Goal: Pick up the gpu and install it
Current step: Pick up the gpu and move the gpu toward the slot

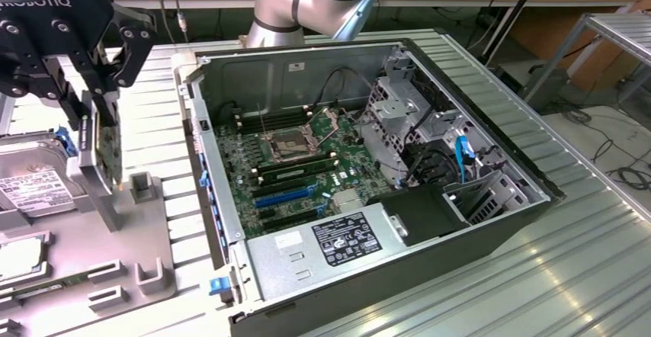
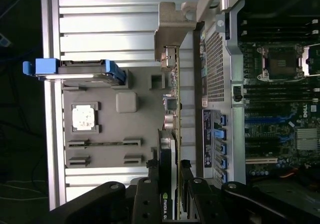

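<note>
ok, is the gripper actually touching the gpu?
Touching. The wrist view shows the gripper clamped on both faces of the gpu, which it holds edge-on.

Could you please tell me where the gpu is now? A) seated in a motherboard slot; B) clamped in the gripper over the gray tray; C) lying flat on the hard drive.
B: the gripper grips the gpu on edge over the gray tray, outside the open case.
</note>
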`<state>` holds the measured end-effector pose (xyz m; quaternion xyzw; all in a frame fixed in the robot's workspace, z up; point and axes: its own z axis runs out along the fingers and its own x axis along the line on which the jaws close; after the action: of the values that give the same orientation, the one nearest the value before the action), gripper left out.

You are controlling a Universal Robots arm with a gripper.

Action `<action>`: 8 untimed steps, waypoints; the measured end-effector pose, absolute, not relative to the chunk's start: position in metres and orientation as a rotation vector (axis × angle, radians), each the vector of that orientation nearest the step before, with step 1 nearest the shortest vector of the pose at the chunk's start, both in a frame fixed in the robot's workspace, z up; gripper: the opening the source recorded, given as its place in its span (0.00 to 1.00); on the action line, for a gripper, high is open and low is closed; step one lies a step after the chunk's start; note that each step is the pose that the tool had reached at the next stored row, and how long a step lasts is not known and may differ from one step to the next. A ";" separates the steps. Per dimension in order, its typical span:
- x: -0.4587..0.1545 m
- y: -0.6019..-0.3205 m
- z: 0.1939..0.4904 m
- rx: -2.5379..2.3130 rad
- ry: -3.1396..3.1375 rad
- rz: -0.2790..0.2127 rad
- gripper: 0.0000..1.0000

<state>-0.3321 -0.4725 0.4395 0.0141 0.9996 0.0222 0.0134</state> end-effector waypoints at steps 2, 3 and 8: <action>-0.331 -0.473 0.439 0.044 3.114 0.069 0.27; -0.330 -0.472 0.439 0.044 3.114 0.069 0.27; -0.328 -0.473 0.439 0.044 3.114 0.069 0.27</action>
<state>-0.3277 -0.4725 0.4394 0.0141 0.9996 0.0222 0.0134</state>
